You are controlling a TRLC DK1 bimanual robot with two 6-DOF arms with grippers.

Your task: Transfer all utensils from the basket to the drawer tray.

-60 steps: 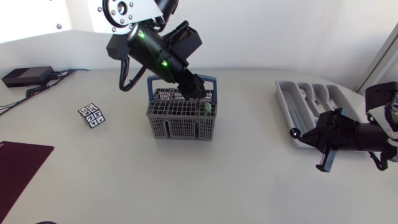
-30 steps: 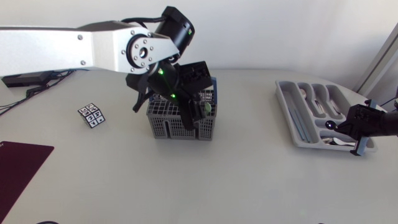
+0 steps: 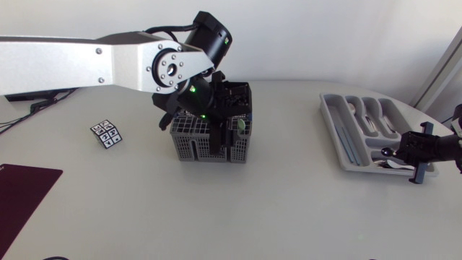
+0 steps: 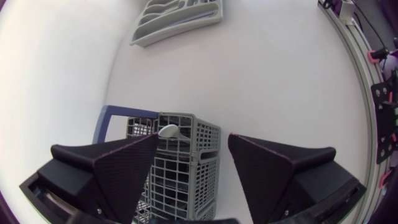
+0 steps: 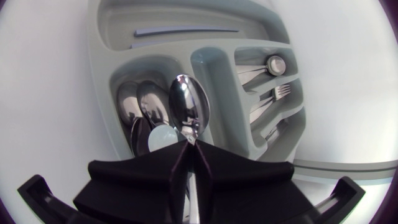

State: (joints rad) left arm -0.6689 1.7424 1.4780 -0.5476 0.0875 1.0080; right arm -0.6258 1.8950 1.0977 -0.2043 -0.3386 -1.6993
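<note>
Basket (image 3: pixel 209 141): grey grid mesh, blue handle (image 4: pixel 114 114). Left of basket: small card (image 3: pixel 106 133), black-and-white squares. Further left: maroon mat (image 3: pixel 22 193). Over basket: left arm (image 3: pixel 86 61) silver-white with black joints, green lights (image 3: pixel 193 90). Left gripper (image 4: pixel 193 140) and right gripper (image 5: pixel 189 145): matte black. Right of basket: drawer tray (image 3: pixel 333 118) pale grey, spoon (image 5: pixel 188 107) mirror silver. Table (image 3: pixel 274 209): off-white.
</note>
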